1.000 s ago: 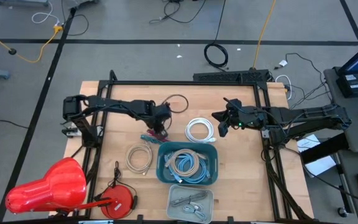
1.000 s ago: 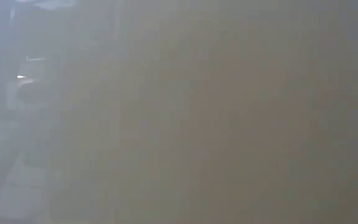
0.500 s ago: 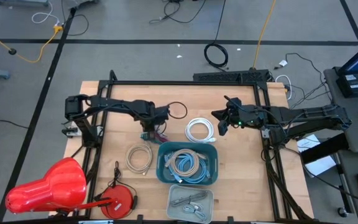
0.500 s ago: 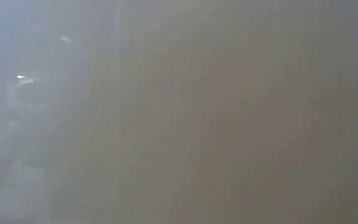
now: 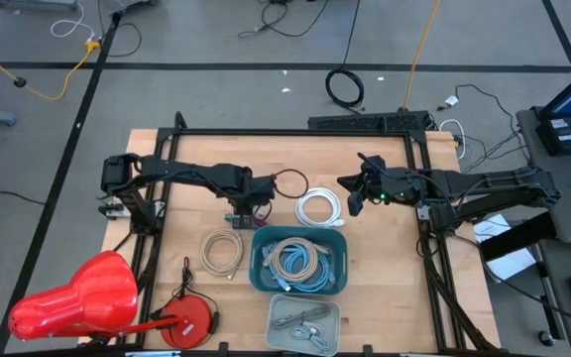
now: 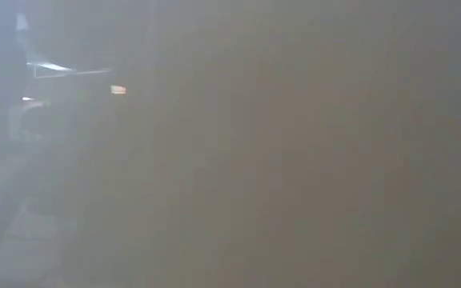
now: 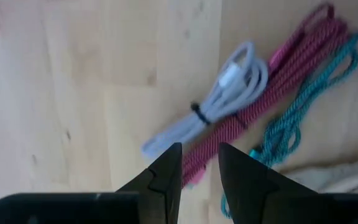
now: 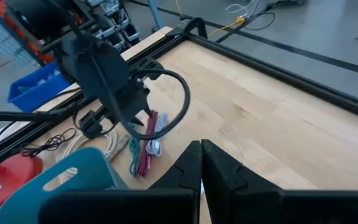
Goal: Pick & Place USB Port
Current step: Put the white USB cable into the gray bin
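In the high view, a red object (image 5: 72, 297) lies at the lower left of the wooden counter (image 5: 196, 159), with a round red reel (image 5: 192, 315) just to its right; above them the left arm reaches in from the left edge, and the left hand (image 5: 245, 206) hangs over a small cluster of USB cables (image 5: 241, 220) near the middle of the frame. The left wrist view shows the cluster — a grey cable (image 7: 219, 99) tied with a dark band, a magenta braided cable (image 7: 272, 93) beside it and touching it, and a teal cable (image 7: 303, 106) at the far side; the left hand (image 7: 199, 163) has its fingers slightly parted with nothing between them, the tips just above the magenta cable. Below the hand in the high view sits a beige coiled cable (image 5: 223, 251); to its right a teal bin (image 5: 262, 266) holds a tangle of pale and blue cables, and a clear tray (image 5: 280, 329) lies below it. A loop of the left arm's own black cable sticks out from its wrist, and a white coil (image 5: 318, 206) lies right of centre. The right hand (image 5: 350, 193) hovers just right of the white coil — its fingers (image 8: 194, 158) pressed together and empty in the right wrist view; the low view is fogged and shows nothing legible.
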